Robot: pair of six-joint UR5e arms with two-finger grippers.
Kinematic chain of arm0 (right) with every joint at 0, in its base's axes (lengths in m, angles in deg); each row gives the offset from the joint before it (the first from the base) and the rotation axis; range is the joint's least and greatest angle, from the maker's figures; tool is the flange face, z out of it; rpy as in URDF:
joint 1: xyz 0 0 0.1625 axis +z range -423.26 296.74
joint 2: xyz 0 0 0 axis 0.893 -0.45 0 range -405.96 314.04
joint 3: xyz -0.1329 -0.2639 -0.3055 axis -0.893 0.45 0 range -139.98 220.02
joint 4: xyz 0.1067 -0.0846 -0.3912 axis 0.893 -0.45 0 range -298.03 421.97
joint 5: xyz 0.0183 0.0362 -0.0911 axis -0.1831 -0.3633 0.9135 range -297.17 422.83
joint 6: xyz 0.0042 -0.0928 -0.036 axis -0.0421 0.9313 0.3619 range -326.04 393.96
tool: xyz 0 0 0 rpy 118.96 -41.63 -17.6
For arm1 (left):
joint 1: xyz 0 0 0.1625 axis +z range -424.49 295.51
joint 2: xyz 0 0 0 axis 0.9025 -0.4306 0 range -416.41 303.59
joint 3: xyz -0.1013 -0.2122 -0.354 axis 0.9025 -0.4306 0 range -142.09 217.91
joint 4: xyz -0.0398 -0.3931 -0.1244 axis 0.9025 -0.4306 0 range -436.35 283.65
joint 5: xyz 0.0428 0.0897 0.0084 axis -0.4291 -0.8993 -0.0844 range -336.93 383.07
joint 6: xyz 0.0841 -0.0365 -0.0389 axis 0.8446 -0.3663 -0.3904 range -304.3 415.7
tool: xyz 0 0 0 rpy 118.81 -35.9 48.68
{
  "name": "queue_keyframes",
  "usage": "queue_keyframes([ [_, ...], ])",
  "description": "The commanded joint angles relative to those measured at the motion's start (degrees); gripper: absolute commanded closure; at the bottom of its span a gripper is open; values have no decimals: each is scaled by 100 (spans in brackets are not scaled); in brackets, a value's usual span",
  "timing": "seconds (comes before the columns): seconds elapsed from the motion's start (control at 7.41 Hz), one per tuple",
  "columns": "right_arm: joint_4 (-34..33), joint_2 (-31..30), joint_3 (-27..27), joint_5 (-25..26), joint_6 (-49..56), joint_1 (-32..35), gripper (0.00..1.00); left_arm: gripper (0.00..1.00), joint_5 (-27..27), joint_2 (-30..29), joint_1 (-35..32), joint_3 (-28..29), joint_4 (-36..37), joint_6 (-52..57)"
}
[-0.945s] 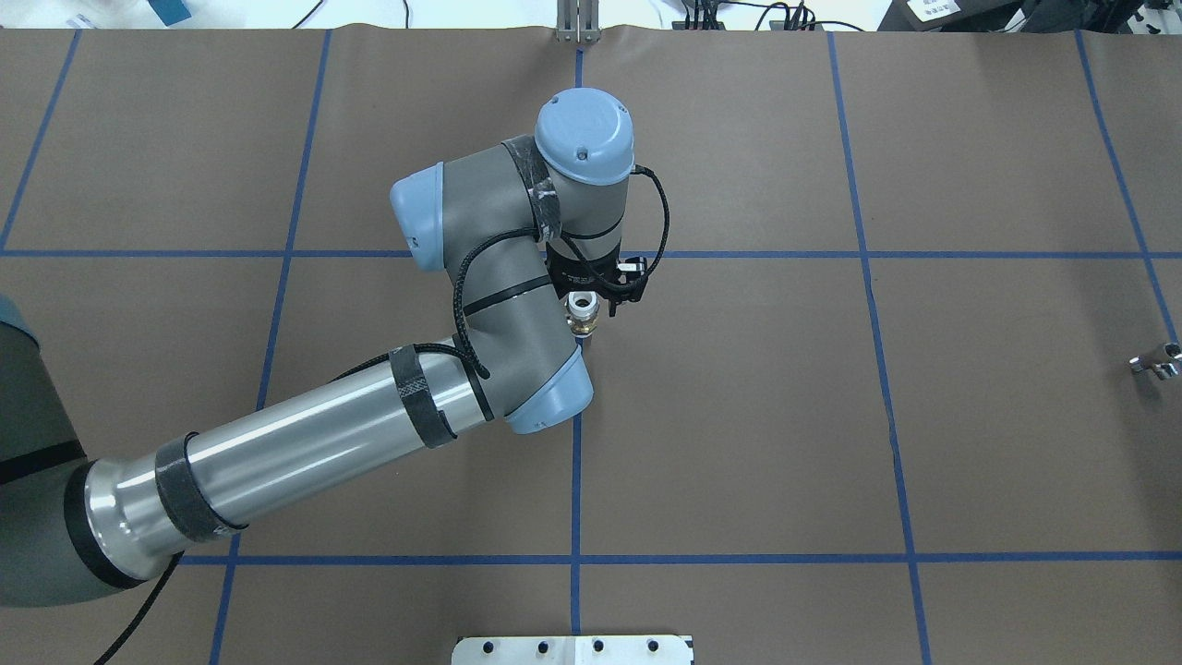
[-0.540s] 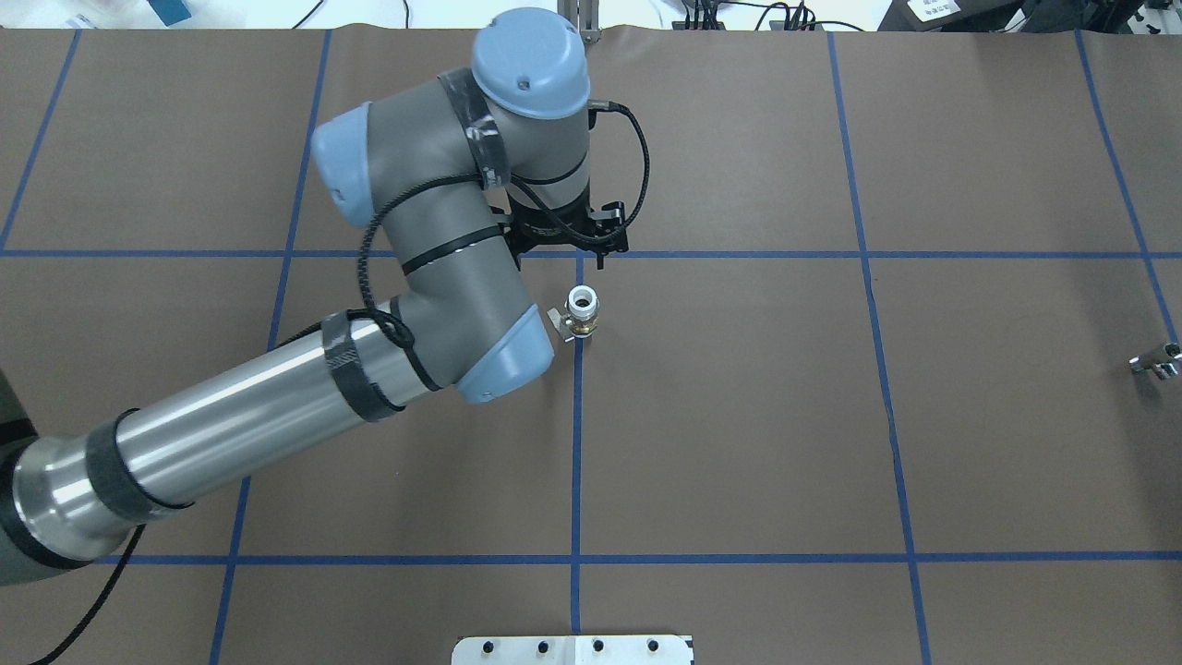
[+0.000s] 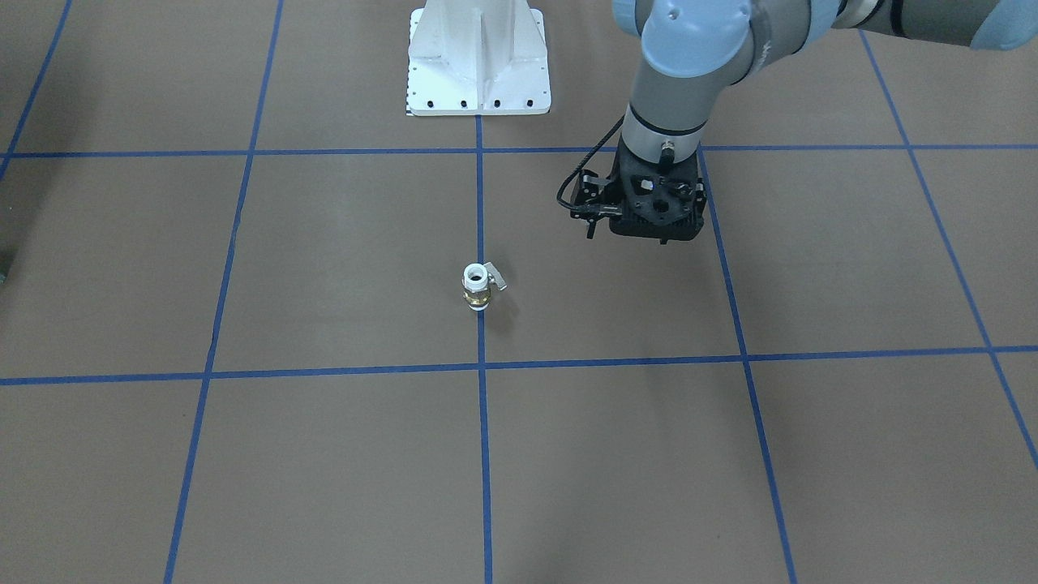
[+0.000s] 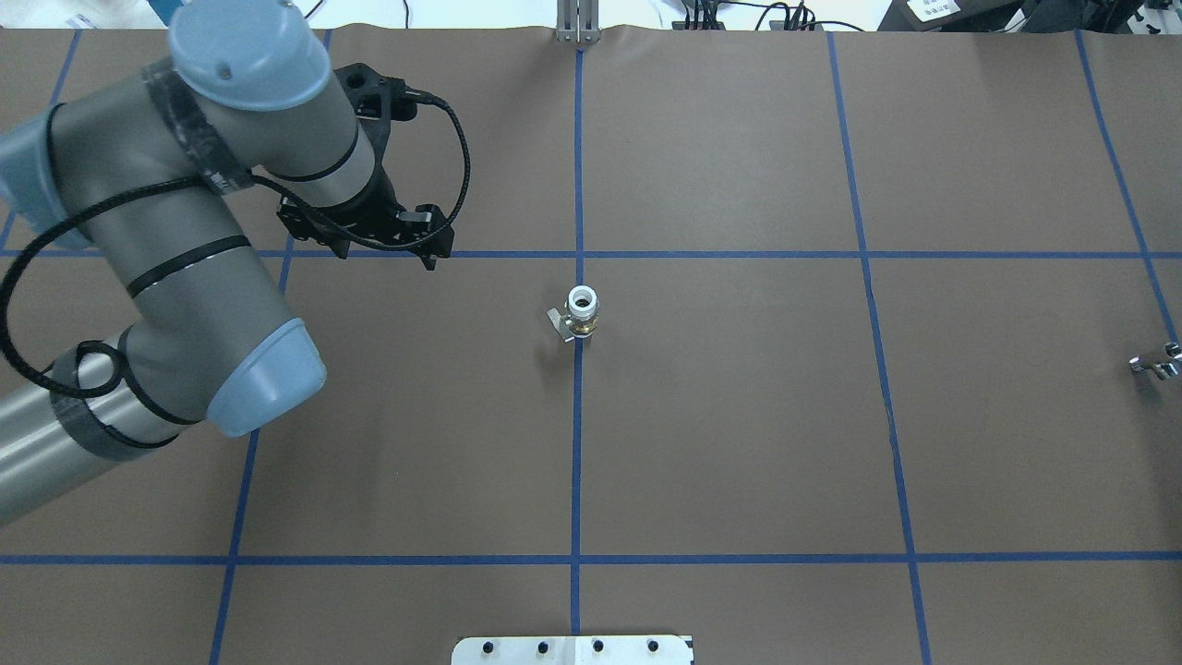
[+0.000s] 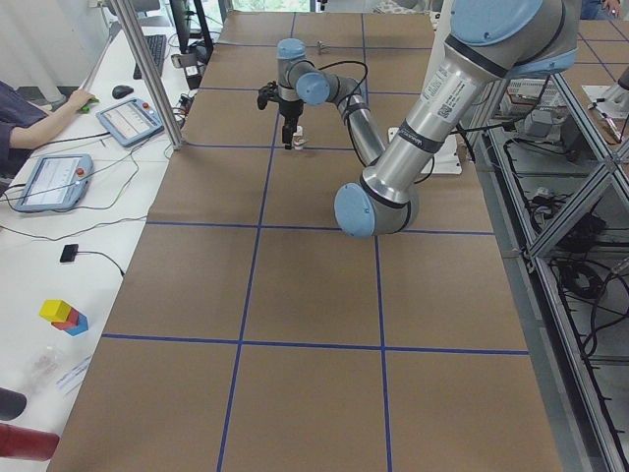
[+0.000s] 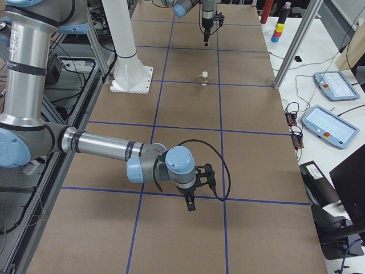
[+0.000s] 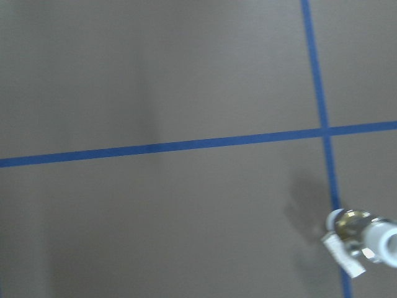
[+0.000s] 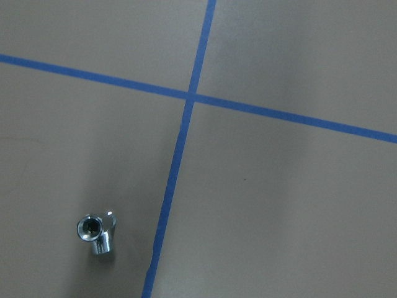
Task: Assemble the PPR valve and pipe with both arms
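Observation:
The PPR valve stands upright and free on the centre blue line, white collar up, lever to the side; it also shows in the front view and at the lower right of the left wrist view. My left gripper hangs well left of the valve and a little beyond it, open and empty; it is also in the front view. The pipe, a short silvery stub with a dark bore, lies at the table's right edge and shows in the right wrist view. My right gripper hovers there, empty; I cannot tell whether it is open or closed.
The white bolted pedestal stands at the robot's side of the table. An aluminium post and tablets are on the operators' side. Blue tape lines grid the brown mat.
My left gripper has lifted and swung far to the left. The valve stays upright in the same spot. The pipe has not moved.

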State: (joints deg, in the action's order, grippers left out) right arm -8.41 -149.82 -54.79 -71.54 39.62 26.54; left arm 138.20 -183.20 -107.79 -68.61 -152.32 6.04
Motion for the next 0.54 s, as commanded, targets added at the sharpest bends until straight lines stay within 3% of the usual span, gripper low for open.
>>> queue_keyframes([
  [0.0, 236, -151, -334, 60, -302, -723, 1, 0, 0, 234, -47, -211, 12, 97],
  [0.41, 419, -99, -346, -19, -1307, -1349, 1, 0, -17, 287, -56, -246, 12, 97],
])
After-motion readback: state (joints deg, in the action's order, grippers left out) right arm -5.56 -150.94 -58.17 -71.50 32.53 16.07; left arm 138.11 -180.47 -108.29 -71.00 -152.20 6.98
